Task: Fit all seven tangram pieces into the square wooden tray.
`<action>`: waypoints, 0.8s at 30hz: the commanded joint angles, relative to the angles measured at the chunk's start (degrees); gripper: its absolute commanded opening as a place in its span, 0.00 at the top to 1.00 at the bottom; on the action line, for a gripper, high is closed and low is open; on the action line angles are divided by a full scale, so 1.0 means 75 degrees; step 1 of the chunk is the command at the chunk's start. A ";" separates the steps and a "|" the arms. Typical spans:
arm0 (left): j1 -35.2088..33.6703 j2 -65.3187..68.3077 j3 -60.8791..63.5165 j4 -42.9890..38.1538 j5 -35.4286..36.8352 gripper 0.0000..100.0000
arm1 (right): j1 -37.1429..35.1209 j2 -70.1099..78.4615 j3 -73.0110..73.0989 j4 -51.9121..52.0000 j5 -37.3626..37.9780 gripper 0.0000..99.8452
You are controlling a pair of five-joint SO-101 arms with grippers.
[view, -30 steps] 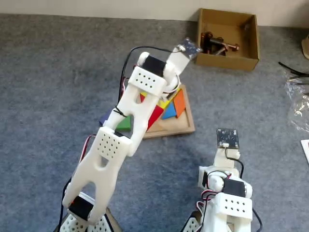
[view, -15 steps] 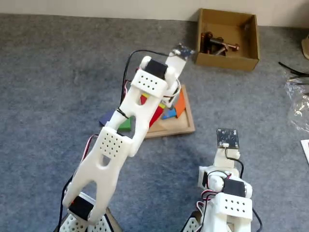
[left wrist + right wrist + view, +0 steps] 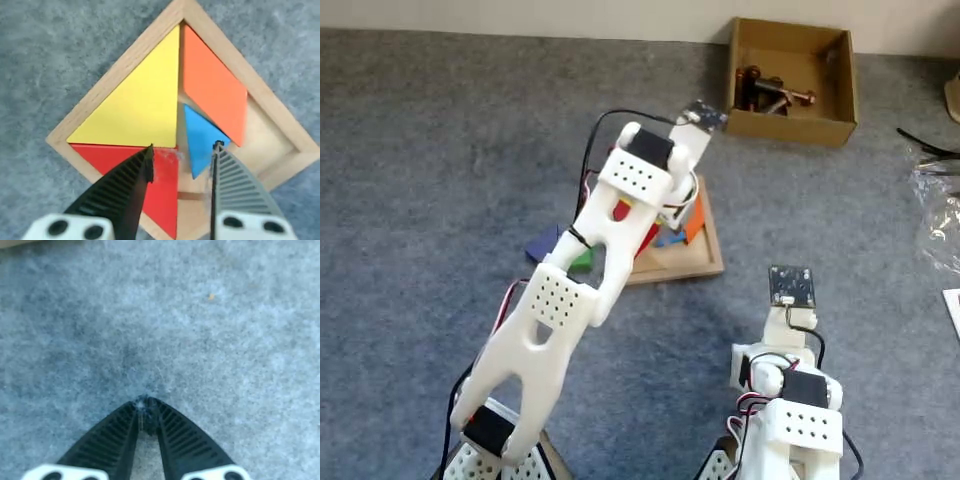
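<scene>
We see the left arm [image 3: 610, 230] covering much of the square wooden tray [image 3: 680, 270], with a green piece [image 3: 582, 258] and a dark blue piece [image 3: 542, 243] half hidden beside it on grey carpet [image 3: 420, 150]. The right gripper [image 3: 145, 407] is clenched, empty, over carpet; the left gripper [image 3: 183, 148] hangs spread and empty above the tray, which holds a red triangle [image 3: 150, 175], a yellow triangle [image 3: 142, 105], a blue triangle [image 3: 200, 137] and an orange parallelogram [image 3: 215, 90]. Farther back, a cardboard box [image 3: 790, 126] holds reddish-brown parts [image 3: 770, 92].

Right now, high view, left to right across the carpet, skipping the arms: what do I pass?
blue piece → green piece → wooden tray → cardboard box → plastic bag
</scene>
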 commanded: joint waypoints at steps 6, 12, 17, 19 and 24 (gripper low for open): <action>0.0076 -0.0170 -0.0053 0.0000 0.0059 0.81 | 0.0252 -0.0006 0.0240 0.0111 -0.0023 0.99; 0.0076 -0.0170 -0.0041 -0.0129 0.0059 0.81 | 0.0252 -0.0006 0.0240 0.0111 -0.0023 0.99; 0.0076 -0.0158 -0.0041 -0.0164 0.0059 0.81 | 0.0252 -0.0006 0.0240 0.0111 -0.0023 0.99; 0.0076 -0.0158 -0.0029 -0.0164 0.0059 0.81 | 0.0252 -0.0006 0.0240 0.0111 -0.0023 0.99; 0.0064 0.0287 -0.0088 -0.0328 0.0059 0.81 | 0.0252 -0.0006 0.0240 0.0111 -0.0023 0.99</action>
